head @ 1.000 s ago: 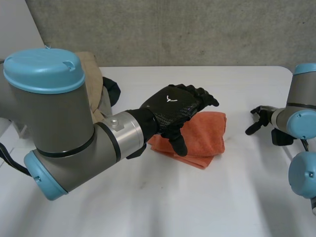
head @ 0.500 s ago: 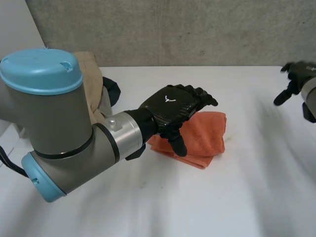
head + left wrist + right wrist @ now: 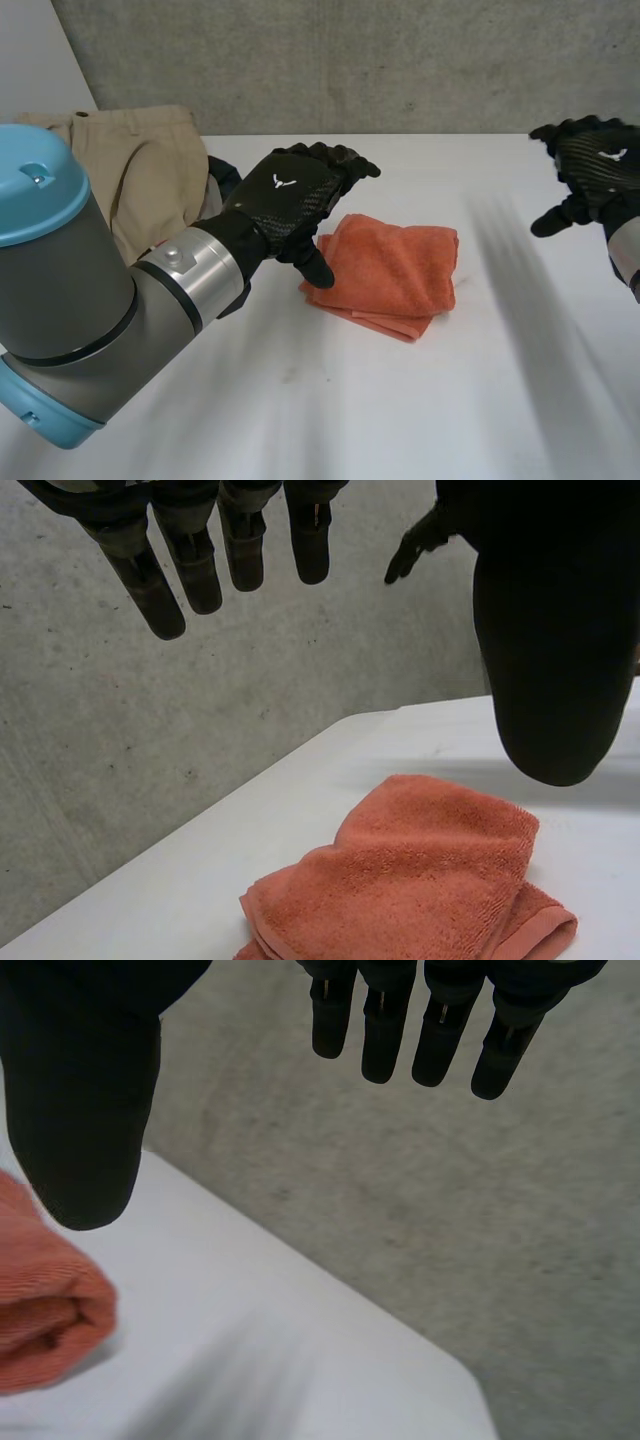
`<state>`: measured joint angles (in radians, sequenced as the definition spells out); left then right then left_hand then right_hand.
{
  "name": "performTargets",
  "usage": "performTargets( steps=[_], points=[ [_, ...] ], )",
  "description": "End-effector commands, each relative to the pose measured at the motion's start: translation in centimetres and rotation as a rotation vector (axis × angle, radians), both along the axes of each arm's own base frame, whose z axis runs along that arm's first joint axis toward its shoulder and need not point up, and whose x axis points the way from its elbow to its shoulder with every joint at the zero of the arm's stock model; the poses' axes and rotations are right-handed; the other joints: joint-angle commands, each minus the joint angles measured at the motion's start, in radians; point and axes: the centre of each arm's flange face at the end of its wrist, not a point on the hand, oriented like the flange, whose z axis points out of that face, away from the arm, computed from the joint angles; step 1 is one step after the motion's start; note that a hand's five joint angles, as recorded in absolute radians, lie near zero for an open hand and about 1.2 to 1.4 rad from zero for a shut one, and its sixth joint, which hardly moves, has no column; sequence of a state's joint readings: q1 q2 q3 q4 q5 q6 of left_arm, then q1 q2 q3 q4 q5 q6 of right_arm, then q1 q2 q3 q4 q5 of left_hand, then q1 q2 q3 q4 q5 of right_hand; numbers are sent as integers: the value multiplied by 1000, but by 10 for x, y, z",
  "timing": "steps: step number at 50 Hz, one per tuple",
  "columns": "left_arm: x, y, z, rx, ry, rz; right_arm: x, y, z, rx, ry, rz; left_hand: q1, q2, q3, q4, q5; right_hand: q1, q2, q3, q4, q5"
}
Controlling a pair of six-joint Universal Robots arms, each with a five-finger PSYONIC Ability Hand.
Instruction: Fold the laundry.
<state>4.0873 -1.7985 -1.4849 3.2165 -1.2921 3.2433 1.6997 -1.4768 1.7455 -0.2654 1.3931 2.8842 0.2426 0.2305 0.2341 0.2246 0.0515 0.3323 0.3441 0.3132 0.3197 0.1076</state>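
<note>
Orange towel (image 3: 395,265) lies folded on table (image 3: 330,410). Left hand (image 3: 290,195) hovers at its 10 o'clock, fingers straight, empty. Right hand (image 3: 595,165) at 3 o'clock, well apart, fingers spread. Head view shows beige trousers (image 3: 140,180) at 9 o'clock; left wrist view, towel's layered edge.

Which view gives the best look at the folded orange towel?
The head view: the orange towel lies folded on the table with nearly its whole outline visible. The left wrist view shows it closer but cut off. The right wrist view catches just one folded end.
</note>
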Motion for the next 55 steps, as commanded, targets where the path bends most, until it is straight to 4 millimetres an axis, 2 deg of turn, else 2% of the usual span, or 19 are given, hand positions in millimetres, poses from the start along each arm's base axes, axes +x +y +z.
performTargets(
  steps=[1,6,10,17,24,35,42,55],
  points=[
    [-1,-1,0,22,14,-3,22,-39,-50,217,-2,224,-35,-23,-26,-17,-18,-33,-45,-14,-20,17],
    [-1,-2,-1,22,15,-3,8,-75,-72,356,-33,249,-38,-26,-29,-20,-21,-21,-33,-2,-9,29],
    [-1,-2,-1,20,15,-1,13,-89,-87,406,-48,306,-35,-23,-26,-17,-18,-10,-21,10,3,41],
    [1,-5,-3,27,11,8,23,-105,-108,453,-80,421,-32,-20,-24,-14,-15,11,-1,30,24,61],
    [2,-6,-5,30,8,11,27,-122,-123,489,-94,443,-29,-17,-21,-11,-13,49,37,68,62,99],
    [2,-6,-5,30,8,11,34,-134,-141,597,-125,515,-29,-17,-21,-11,-12,122,111,142,135,173],
    [2,-6,-7,35,7,11,47,-128,-136,618,-130,557,-29,-17,-21,-11,-12,258,246,277,270,308],
    [3,-4,-11,49,-1,12,51,-125,-137,620,-146,607,-23,-11,-15,-5,-7,179,167,198,191,229]
  ],
)
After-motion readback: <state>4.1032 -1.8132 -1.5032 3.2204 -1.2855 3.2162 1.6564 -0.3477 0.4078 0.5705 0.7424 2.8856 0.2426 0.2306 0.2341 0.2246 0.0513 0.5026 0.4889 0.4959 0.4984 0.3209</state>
